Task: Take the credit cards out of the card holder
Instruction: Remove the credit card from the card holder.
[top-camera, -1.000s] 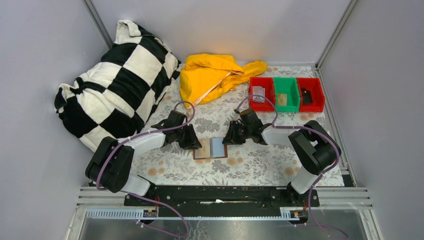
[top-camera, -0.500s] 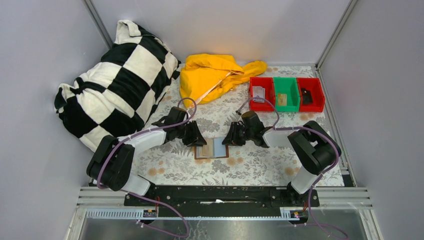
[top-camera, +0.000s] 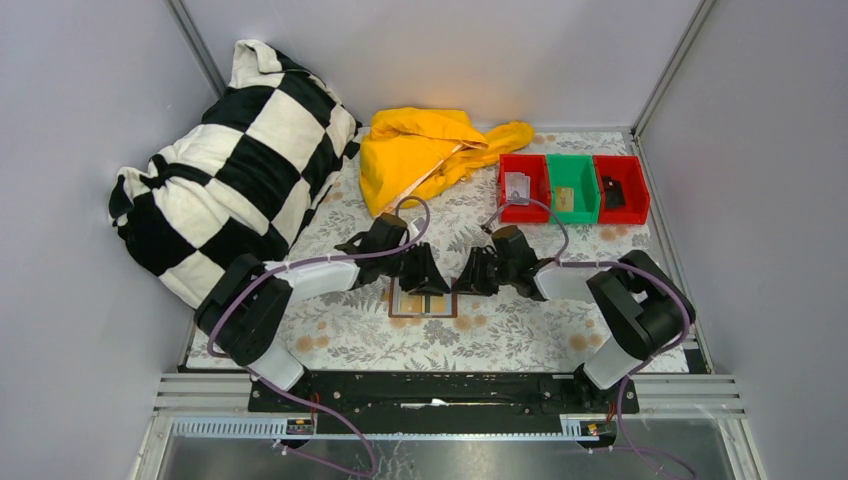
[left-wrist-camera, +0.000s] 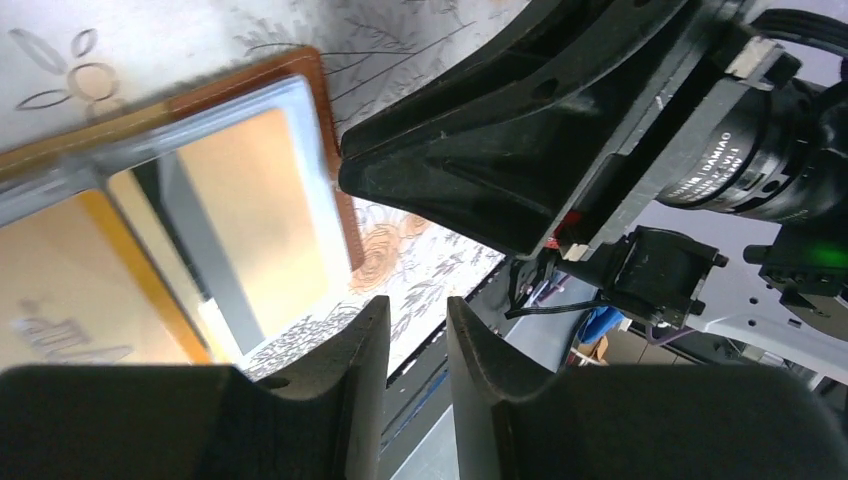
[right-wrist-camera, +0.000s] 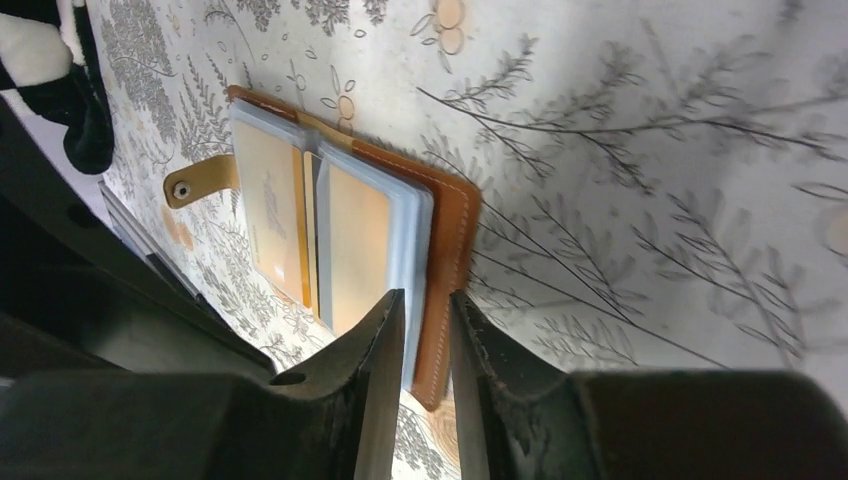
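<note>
The card holder (top-camera: 422, 314) lies open on the flowered cloth between my two grippers, a brown bifold (right-wrist-camera: 455, 230) with clear sleeves. Tan credit cards (right-wrist-camera: 355, 240) sit in the sleeves on both sides, and in the left wrist view the cards (left-wrist-camera: 250, 200) are at upper left. My left gripper (top-camera: 428, 283) hangs over the holder's far edge. Its jaws (left-wrist-camera: 418, 305) stand a narrow gap apart with nothing between them. My right gripper (top-camera: 468, 280) is at the holder's right edge. The right gripper (right-wrist-camera: 428, 298) is narrowly open above the brown rim and clamps nothing.
Red (top-camera: 524, 187), green (top-camera: 571, 188) and red (top-camera: 620, 187) bins stand in a row at the back right with small items inside. A yellow cloth (top-camera: 430, 150) lies at the back centre. A black-and-white checkered pillow (top-camera: 230, 170) fills the left. Walls close in on both sides.
My left gripper has moved right, from the holder's left side to over its far edge. The holder's right half showed light blue; it now shows tan. The right gripper shifted slightly.
</note>
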